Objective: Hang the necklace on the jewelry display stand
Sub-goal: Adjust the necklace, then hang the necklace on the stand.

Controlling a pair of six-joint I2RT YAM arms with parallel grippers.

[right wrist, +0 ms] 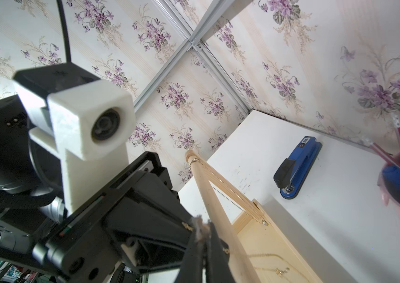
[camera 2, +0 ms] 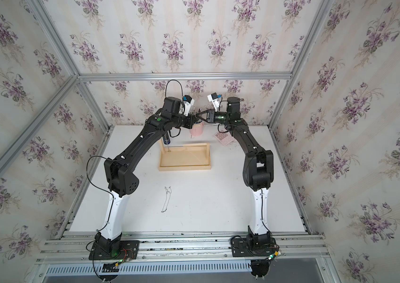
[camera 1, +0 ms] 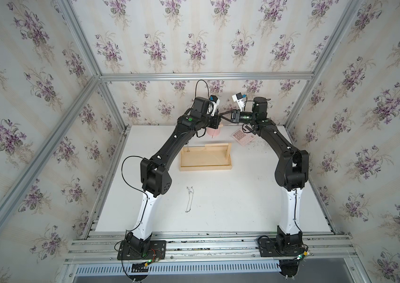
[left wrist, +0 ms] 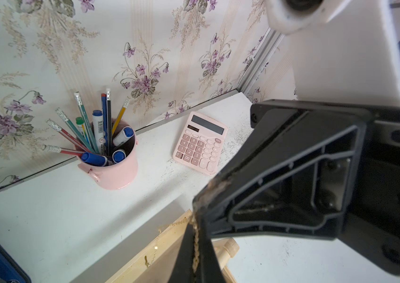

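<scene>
High over the back of the table my two grippers meet tip to tip. The left gripper point(left wrist: 195, 220) point(camera 1: 221, 118) is shut on a fine gold necklace point(left wrist: 196, 239) that runs between its fingers. The right gripper point(right wrist: 202, 229) point(camera 1: 224, 114) is shut too, its tips against the left ones, with gold links showing beside its fingers. Directly below stands the jewelry display stand point(camera 1: 206, 168) point(camera 2: 184, 168), pale wood. Its round top bar shows just beside the right fingers. A chain with a small pendant point(right wrist: 264, 222) hangs along its post.
A pink pen cup point(left wrist: 120, 171) and a pink calculator point(left wrist: 200, 143) stand near the back wall, and a blue stapler point(right wrist: 297, 169) lies at the back left. A separate thin chain point(camera 1: 189, 199) lies on the white table nearer the front.
</scene>
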